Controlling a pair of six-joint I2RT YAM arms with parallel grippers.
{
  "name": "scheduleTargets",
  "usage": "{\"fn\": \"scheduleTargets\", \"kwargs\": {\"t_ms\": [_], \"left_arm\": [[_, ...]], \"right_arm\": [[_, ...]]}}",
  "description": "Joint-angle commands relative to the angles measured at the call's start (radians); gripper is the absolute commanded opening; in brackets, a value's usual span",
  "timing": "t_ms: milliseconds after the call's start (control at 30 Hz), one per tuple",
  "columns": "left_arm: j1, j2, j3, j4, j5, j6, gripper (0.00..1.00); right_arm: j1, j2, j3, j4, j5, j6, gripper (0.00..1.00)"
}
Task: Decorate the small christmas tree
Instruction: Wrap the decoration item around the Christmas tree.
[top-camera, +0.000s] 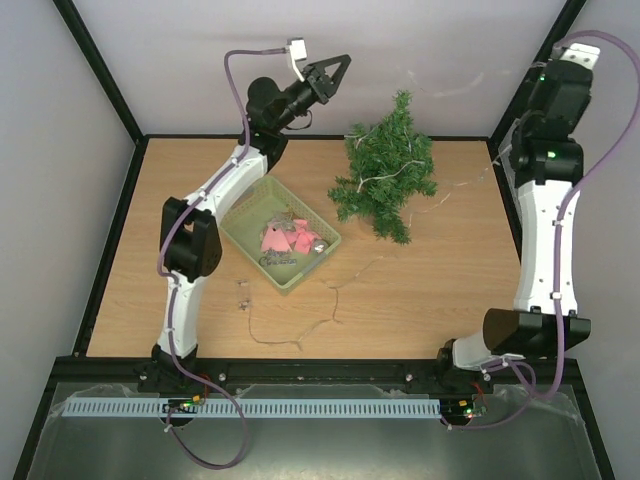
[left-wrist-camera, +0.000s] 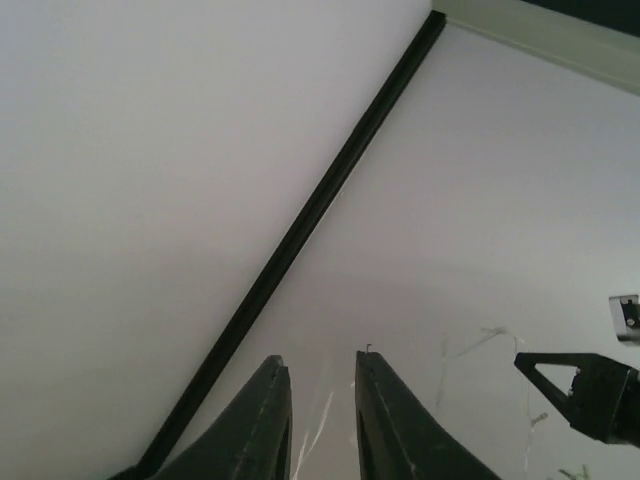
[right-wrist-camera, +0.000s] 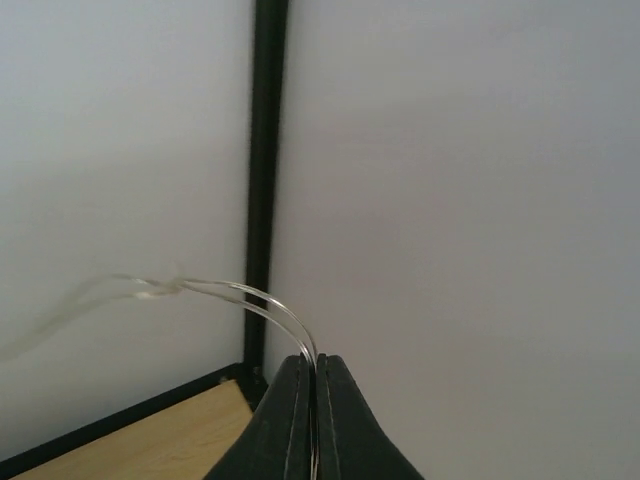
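Observation:
The small christmas tree (top-camera: 385, 172) stands at the back of the table, with a thin clear light string (top-camera: 372, 180) draped across its branches. My left gripper (top-camera: 340, 68) is raised high to the left of the treetop. Its fingers stand a little apart in the left wrist view (left-wrist-camera: 320, 358), and only a faint strand shows behind the gap. My right gripper (right-wrist-camera: 318, 358) is held up near the back right corner, shut on the clear string (right-wrist-camera: 270, 300), which arcs away to the left. Its dark tip (left-wrist-camera: 522, 362) also shows in the left wrist view.
A pale green basket (top-camera: 240, 228) left of the tree holds pink ornaments (top-camera: 280, 238) and a silver ball (top-camera: 318, 245). More thin wire (top-camera: 300, 335) lies looped on the wood in front of the basket. Black frame posts and white walls enclose the table.

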Motion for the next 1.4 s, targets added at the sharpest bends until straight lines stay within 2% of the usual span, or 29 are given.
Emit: {"fn": "scheduleTargets", "kwargs": {"t_ms": [0,233,433,700,833,933,1100,1267,1367], "left_arm": [[0.02,0.011,0.05,0.035,0.047,-0.035,0.24],[0.039,-0.073,-0.023,-0.106,0.133,0.07,0.36],[0.038,-0.278,-0.288,-0.229,0.125,0.264,0.39],[-0.011,-0.63,-0.716,-0.321,0.025,0.55,0.43],[-0.076,-0.764,-0.865,-0.388,-0.037,0.701,0.45],[-0.132,-0.842,-0.974,-0.396,-0.045,0.76,0.46],[-0.229,-0.909,-1.14,-0.327,-0.033,0.817,0.5],[-0.303,-0.875,-1.202,-0.323,-0.054,0.837,0.5],[-0.349,-0.839,-1.221,-0.322,-0.087,0.895,0.51]], "right_arm": [[-0.064,0.02,0.032,-0.044,-0.044,0.06,0.02],[-0.068,0.023,0.036,-0.074,-0.07,0.086,0.02],[-0.069,-0.032,0.011,-0.137,-0.122,0.123,0.02],[-0.069,-0.11,0.013,-0.203,-0.199,0.163,0.02],[-0.069,-0.183,-0.013,-0.229,-0.308,0.193,0.02],[-0.068,-0.251,-0.06,-0.229,-0.419,0.222,0.02],[-0.068,-0.339,-0.149,-0.213,-0.596,0.281,0.02],[-0.068,-0.402,-0.387,-0.091,-0.607,0.353,0.02],[-0.068,-0.411,-0.512,-0.022,-0.589,0.41,0.1]]}}
